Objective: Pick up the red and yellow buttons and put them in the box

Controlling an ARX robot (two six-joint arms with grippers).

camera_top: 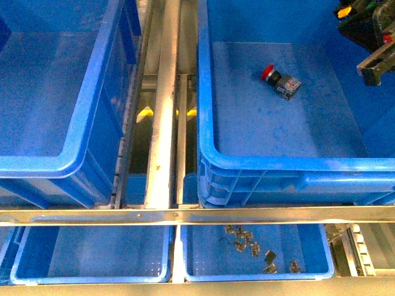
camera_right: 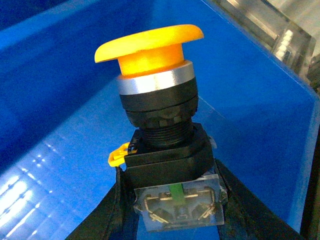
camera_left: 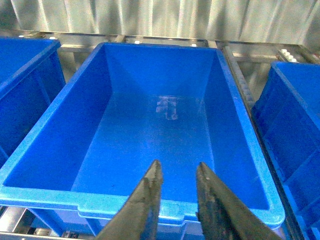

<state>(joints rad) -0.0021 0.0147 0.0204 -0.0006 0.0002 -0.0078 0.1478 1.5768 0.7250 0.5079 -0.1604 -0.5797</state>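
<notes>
The red button (camera_top: 279, 79) lies on its side on the floor of the big blue box (camera_top: 205, 123) at the right in the front view. My right gripper (camera_right: 172, 200) is shut on the blocky black body of the yellow button (camera_right: 150, 47), whose cap points away from the wrist, above the box's blue floor (camera_right: 60, 165). The right arm (camera_top: 375, 43) reaches over the box's far right corner. In the left wrist view, my left gripper (camera_left: 178, 172) hangs open and empty over the near rim of an empty blue bin (camera_left: 150, 200).
A second deep blue bin (camera_top: 80, 123) stands at the left, with a metal rail (camera_top: 163, 123) between it and the box. In front, below a metal bar (camera_top: 197, 214), lie two shallow blue trays (camera_top: 92, 253); the right one holds several small metal parts (camera_top: 250, 243).
</notes>
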